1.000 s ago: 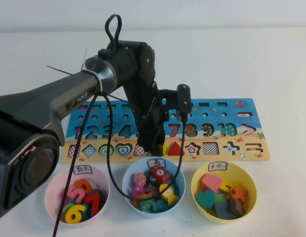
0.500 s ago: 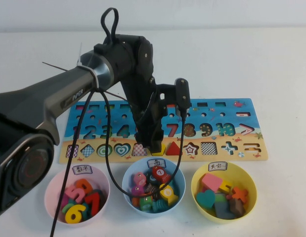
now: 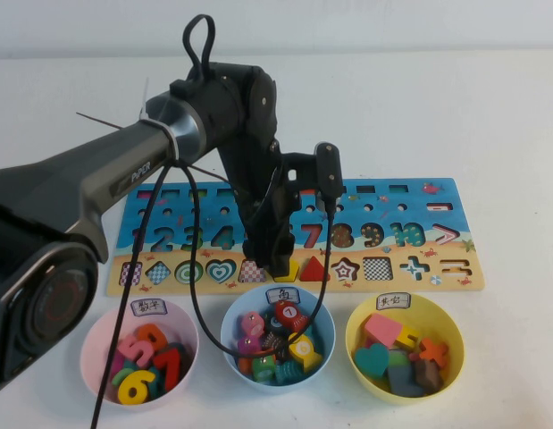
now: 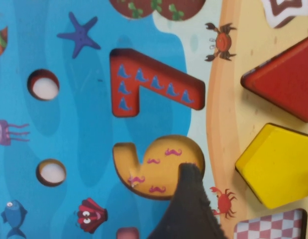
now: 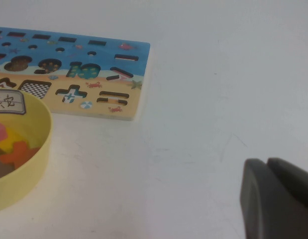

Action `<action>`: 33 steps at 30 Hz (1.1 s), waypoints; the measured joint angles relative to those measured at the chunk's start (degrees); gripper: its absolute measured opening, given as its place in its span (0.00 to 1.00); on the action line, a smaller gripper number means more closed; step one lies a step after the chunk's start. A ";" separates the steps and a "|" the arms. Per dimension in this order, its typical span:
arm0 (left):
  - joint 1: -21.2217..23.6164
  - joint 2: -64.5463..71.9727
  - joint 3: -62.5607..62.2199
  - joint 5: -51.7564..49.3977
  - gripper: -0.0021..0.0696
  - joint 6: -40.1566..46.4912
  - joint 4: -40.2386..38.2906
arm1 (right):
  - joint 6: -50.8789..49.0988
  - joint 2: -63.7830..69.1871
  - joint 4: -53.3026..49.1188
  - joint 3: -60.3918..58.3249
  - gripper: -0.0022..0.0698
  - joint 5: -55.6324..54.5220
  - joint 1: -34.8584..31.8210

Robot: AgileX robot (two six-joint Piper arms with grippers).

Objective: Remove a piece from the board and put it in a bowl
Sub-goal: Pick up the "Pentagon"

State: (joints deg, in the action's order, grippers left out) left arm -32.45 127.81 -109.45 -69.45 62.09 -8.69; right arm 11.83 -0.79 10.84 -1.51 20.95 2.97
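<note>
Yellow pentagon (image 4: pixel 278 167) flat in board (image 3: pixel 437 234) slot, sandy strip, apex toward blue half, no clear long axis; glossy, plain. Red triangle (image 4: pixel 288 82) just beside. Left claw (image 3: pixel 278 264) above it, fingers apart, empty. Yellow bowl (image 3: pixel 358 332) at board's 5 o'clock. Right claw (image 5: pixel 275 199) above bare bench (image 5: pixel 218 99), fingers together.

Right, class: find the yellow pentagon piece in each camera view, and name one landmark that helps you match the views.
High view: the yellow pentagon piece peeks out beside the left end effector, in the board's sandy bottom row.
Left wrist view: it sits near the picture's edge, in its slot.
Right wrist view: not in it; only the board's right end, the yellow bowl and the right end effector above the bare table.
Shared landmark: the red triangle next to it.
</note>
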 joint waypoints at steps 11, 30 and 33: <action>0.00 1.35 0.00 0.00 0.68 0.35 0.14 | 0.00 0.00 0.00 0.00 0.01 0.00 0.00; 0.00 1.35 0.00 -1.06 0.43 1.01 -0.52 | 0.00 0.00 0.00 0.00 0.01 0.00 0.00; 0.00 1.35 0.00 -1.06 0.43 1.01 -0.52 | 0.00 0.00 0.00 0.00 0.01 0.00 0.00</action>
State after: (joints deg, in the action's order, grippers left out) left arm -32.45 129.15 -109.45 -70.51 63.10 -9.21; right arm 11.83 -0.79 10.84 -1.51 20.95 2.97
